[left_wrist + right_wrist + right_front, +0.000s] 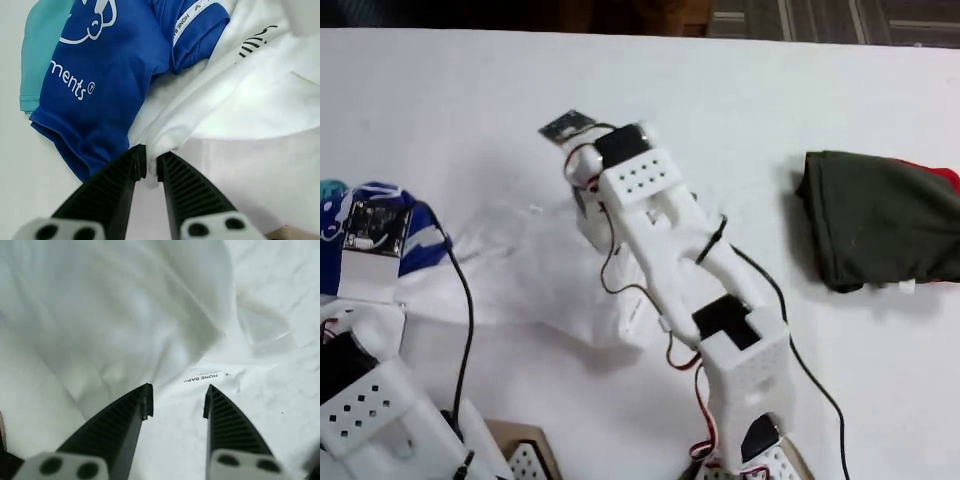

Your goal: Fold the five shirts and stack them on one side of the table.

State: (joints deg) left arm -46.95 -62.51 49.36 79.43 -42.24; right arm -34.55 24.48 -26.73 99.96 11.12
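High view.
- white shirt (pixel 520 280): spread loosely on the table (pixel 800 90) between the two arms. Its long axis runs from the left arm (pixel 365 405) across to the right arm (pixel 660 220).
- blue shirt (pixel 385 192), teal shirt (pixel 330 190): bunched just beside the left arm's tip, on the side away from the right arm.
- green shirt (pixel 880 220): folded on top of a red shirt (pixel 942 175). Both sit well apart from the arms, out beyond the right one.

Left wrist view.
- left gripper (pixel 151 167): jaws almost together, pinching a fold at the white shirt's edge. The rest of that cloth runs ahead of the tips, and the blue shirt touches it ahead and to one side.

Right wrist view.
- right gripper (pixel 177 400): jaws wide apart, gripping nothing, poised over white cloth. The label (pixel 202 377) lies just ahead, between the tips.

Judgement: one end is held and the other is not. The fold likely depends on the right gripper dropping straight onto the cloth below it and closing, so the shirt can be drawn taut along its long axis.
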